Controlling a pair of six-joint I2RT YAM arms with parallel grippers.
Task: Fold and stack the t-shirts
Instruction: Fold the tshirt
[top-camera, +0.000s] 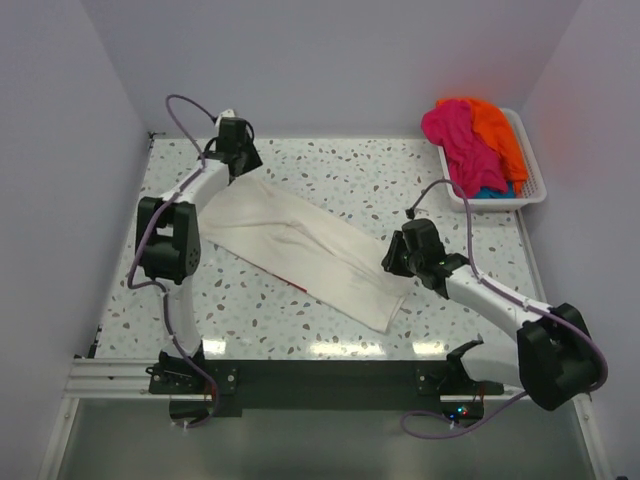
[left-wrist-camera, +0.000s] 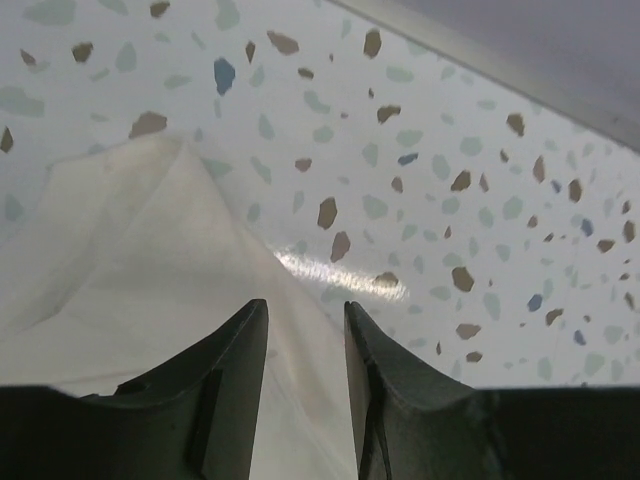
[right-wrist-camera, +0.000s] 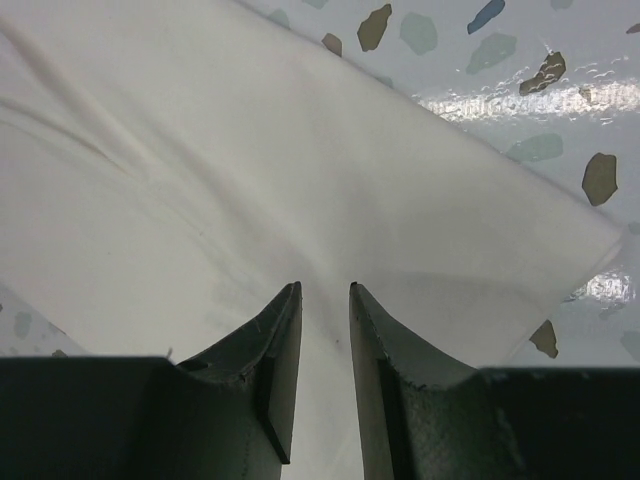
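The folding of the first garment is judged to be in hand. A large cream-white cloth t-shirt (top-camera: 300, 245) is laid on the speckled terrazzo worktop (top-camera: 400, 170) as a long, narrow band running diagonally from far left to near right, so its sides seem already turned in. The left end effector (top-camera: 240, 152) is set at the far-left end of the band and the right end effector (top-camera: 408, 256) at its near-right end. In each wrist view the dark fingers (left-wrist-camera: 220, 400) are seen narrowly parted with pale cloth filling the gap; whether that cloth is pinched or merely lies beneath cannot be told for either end effector. The next move is judged to call for a crosswise fold: one end would have to be held firmly, lifted and carried over onto the other, with the edges kept aligned so that the soft cloth is not dragged or bunched. A magenta-pink t-shirt (top-camera: 455, 135), an orange t-shirt (top-camera: 497, 130) and a teal t-shirt (top-camera: 490, 192) are heaped in a white slatted plastic basket (top-camera: 535, 187) at the far-right corner, well apart from the band and not yet folded. A sliver of red (top-camera: 290, 283) is glimpsed at the band's near edge, but what it belongs to cannot be made out. The teal cloth is mostly buried, the number of garments in the basket is uncertain, and the collar and sleeves are hidden inside the fold.
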